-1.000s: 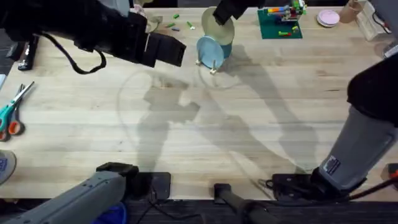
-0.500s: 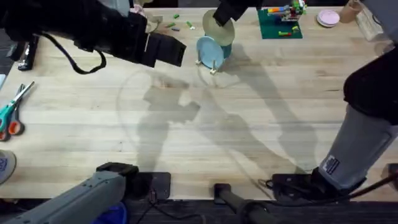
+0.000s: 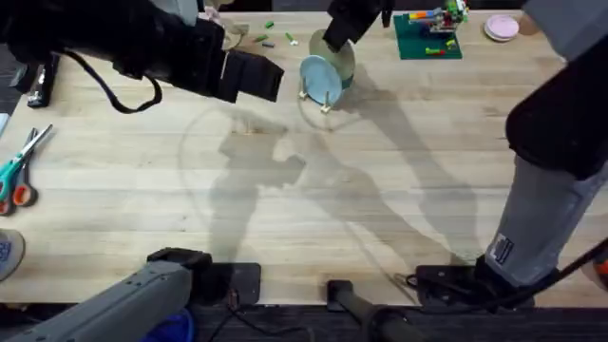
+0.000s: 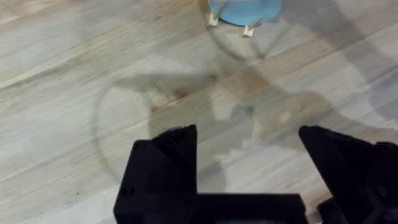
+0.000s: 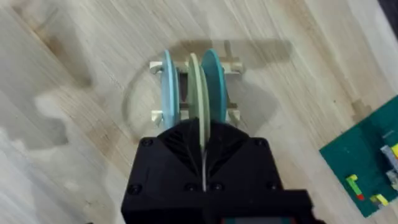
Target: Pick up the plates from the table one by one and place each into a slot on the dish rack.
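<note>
Cream-yellow plate (image 5: 195, 93) hung on edge over the dish rack (image 5: 231, 62), on its way down into the middle slot, with one light blue plate (image 5: 168, 87) just beside it on one side and a second blue plate (image 5: 213, 84) on the other, all three faces parallel. My right gripper (image 5: 203, 146) sat directly above the rack, its fingers closed on the cream plate's upper rim, so the plate's flat plane ran in line with the cleft between my fingers. From overhead the rack (image 3: 323, 93) lay at the far side of the table (image 3: 313, 218), just beside the green baseplate (image 3: 427, 40), and my right arm was clearly the one on it. I judged the move to come was to lower the plate further into the slot and only then release it, without nudging the blue neighbours. My left gripper (image 4: 249, 165) hung wide open over bare table well short of the rack, holding nothing.
</note>
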